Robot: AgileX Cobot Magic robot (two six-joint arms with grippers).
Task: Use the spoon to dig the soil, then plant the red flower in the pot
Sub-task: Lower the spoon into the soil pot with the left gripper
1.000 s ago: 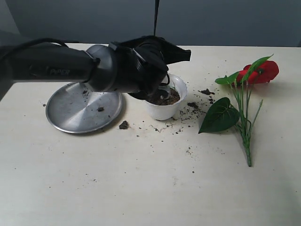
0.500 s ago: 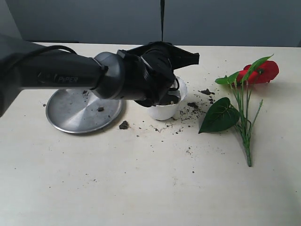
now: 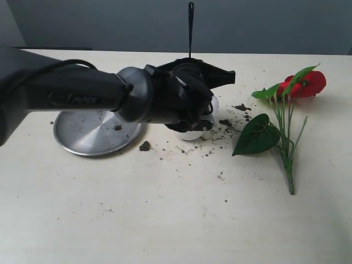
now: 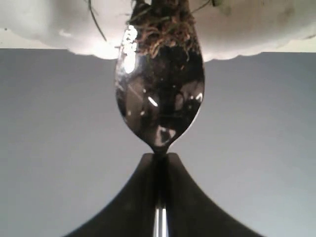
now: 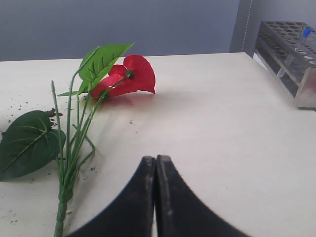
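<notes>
**Digging step: spoon in pot, flower not yet planted**

Left gripper (image 4: pixel 159 157) has its fingers clenched on the spoon (image 4: pixel 159 94); the bowl, carrying fibrous soil (image 4: pixel 160 22), sits at the white pot's scalloped rim (image 4: pixel 256 29). In the exterior view the left arm covers most of the pot (image 3: pixel 212 105), at 3 o'clock from the steel plate (image 3: pixel 88 135). Crumbs litter the desk (image 3: pixel 165 209). The red flower (image 3: pixel 305 83) lies flat at 3 o'clock of the pot, well apart. Right gripper (image 5: pixel 156 165) has fingers pressed together, empty, near the stems. Likely next: finish digging, then the right arm grasps the stem.
</notes>
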